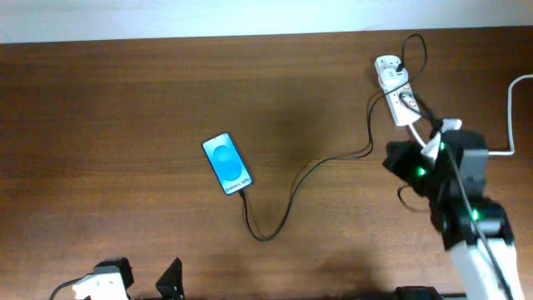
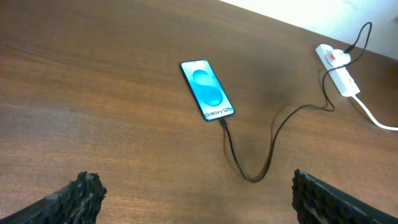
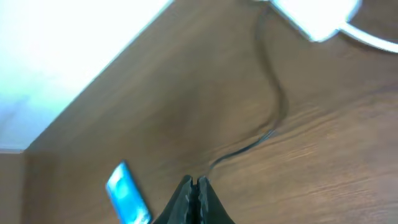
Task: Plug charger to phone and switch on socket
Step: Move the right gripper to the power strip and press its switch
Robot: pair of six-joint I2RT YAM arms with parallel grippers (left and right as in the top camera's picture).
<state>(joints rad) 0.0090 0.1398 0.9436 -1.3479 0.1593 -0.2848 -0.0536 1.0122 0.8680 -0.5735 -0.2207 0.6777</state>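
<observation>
Presently, the phone (image 1: 226, 163) lies flat on the brown wooden bench (image 1: 125, 125), left of centre, screen up and lit blue. The charger (image 1: 291, 196) meets the phone's lower short edge, loops toward the near side of the bench, then runs away to the right and up to the socket (image 1: 395, 87). The socket lies near the far right corner of the bench, and a thick white cord (image 1: 510, 117) shows beside it toward the right edge. Whether its switch is on cannot be told from any view.

Left claw (image 2: 199, 202): spread wide, its two fingers (image 2: 84, 196) at opposite lower corners of its wrist view, holding nothing, hovering over the near edge of the bench well apart from the phone.

Right claw (image 3: 194, 186): closed fully, tips pressed together with nothing between them. Overhead, its arm stands just beside the socket's near end, above the charger.
</observation>
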